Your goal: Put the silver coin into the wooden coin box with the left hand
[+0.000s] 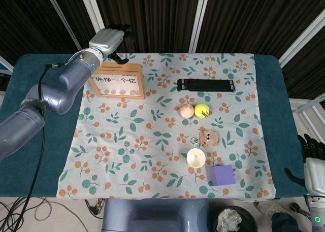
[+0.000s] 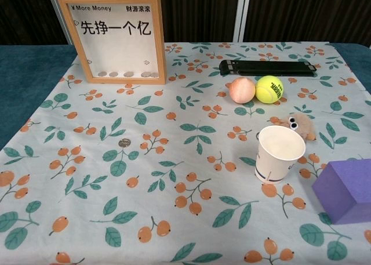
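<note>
The wooden coin box (image 1: pixel 118 80) stands upright at the back left of the floral cloth; in the chest view the box (image 2: pixel 113 36) has several coins lying along its bottom. One silver coin (image 1: pixel 125 142) lies flat on the cloth well in front of it, and the same coin (image 2: pixel 124 142) shows in the chest view. My left hand (image 1: pixel 107 39) hovers above and behind the box's top edge, fingers spread, holding nothing. My right hand (image 1: pixel 312 153) hangs off the table's right edge, fingers apart and empty.
A black bar (image 1: pixel 205 84) lies at the back centre. A peach (image 1: pixel 187 110) and a tennis ball (image 1: pixel 201 109) sit side by side mid-table. Nearer the front are a plush toy (image 1: pixel 208 136), a paper cup (image 1: pixel 196 158) and a purple block (image 1: pixel 222 175).
</note>
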`<state>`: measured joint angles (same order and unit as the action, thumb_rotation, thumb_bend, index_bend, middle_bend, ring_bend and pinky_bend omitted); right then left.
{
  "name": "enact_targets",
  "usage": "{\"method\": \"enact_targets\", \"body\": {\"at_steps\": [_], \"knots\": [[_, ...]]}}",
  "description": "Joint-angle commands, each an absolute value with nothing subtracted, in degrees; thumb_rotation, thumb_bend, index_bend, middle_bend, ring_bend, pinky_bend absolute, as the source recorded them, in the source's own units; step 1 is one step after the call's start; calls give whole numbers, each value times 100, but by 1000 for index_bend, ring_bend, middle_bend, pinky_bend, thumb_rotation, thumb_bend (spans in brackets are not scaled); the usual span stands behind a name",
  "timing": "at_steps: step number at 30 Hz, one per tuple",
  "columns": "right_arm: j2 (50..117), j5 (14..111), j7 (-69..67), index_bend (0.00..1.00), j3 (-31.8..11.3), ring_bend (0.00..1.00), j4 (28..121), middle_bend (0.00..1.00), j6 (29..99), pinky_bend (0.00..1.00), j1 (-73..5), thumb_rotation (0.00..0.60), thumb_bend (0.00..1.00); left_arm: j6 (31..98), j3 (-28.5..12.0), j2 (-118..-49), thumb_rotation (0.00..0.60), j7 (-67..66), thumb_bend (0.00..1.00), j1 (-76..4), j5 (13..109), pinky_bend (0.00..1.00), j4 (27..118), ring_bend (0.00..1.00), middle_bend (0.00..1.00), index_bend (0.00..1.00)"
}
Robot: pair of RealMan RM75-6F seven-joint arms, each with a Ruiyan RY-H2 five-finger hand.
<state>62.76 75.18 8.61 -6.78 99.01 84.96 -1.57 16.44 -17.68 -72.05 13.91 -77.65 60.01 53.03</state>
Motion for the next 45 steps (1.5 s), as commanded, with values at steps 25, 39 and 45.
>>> {"method": "enact_targets", "body": {"at_steps": [25, 39, 45], "knots": [[6288, 7775, 444, 21, -656, 0, 9830, 1, 8563, 0, -141, 600, 261, 6797, -386, -6487, 600, -2457, 180, -5101, 4776, 0, 11840, 0, 22, 317], [6293, 7787, 491, 21, -656, 0, 9805, 1, 8575, 0, -143, 600, 261, 6489, -291, -8375, 600, -3224, 163, -5198, 4123, 0, 10082, 0, 15, 342], [6283, 7742, 486, 20, -673, 0, 9818, 1, 8557, 0, -146, 600, 261, 6215, -321, -8811, 600, -3246, 166, -5223, 4042, 0, 9380, 0, 15, 359]]}}
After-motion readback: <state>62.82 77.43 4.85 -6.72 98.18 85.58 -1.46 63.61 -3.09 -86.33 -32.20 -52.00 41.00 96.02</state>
